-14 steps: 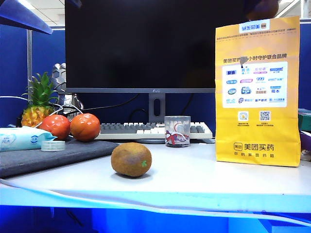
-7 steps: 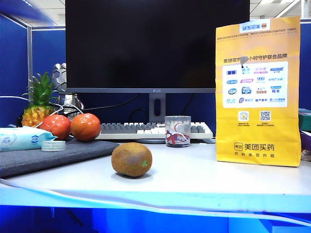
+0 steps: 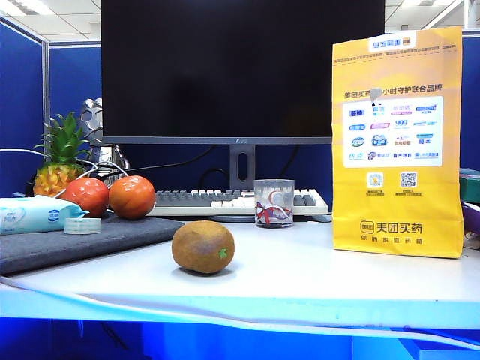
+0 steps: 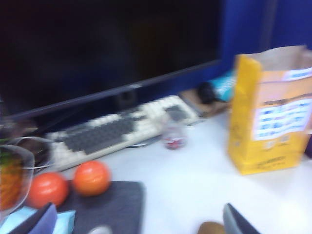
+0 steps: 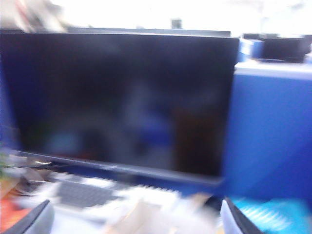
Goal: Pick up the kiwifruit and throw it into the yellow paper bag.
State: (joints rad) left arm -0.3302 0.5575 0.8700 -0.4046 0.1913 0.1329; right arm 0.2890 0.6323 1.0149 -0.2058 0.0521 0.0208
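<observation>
The kiwifruit is plainly seen in the exterior view. The yellow paper bag (image 3: pixel 396 150) stands upright at the right of the table, also seen in the left wrist view (image 4: pixel 270 107). Neither gripper appears in the exterior view. My left gripper (image 4: pixel 139 225) is open above the table's front, with nothing between its widely spread fingertips (image 4: pixel 236 223). My right gripper (image 5: pixel 136 222) is also open and empty, held high facing the monitor (image 5: pixel 117 97). That view is badly blurred.
The olive-brown kiwifruit with a green speck (image 3: pixel 202 246) lies at the table's front, far below my left gripper's fingertips. Two tomatoes (image 3: pixel 132 196), a pineapple (image 3: pixel 60 161), a wipes pack (image 3: pixel 34 214) and a grey mat (image 3: pixel 90 236) sit left. A glass (image 3: pixel 274 202) and keyboard (image 3: pixel 225 201) stand behind.
A dark brown round shape at the top edge above the bag has gone from view. The dark arm part at the top left has also left the exterior view.
</observation>
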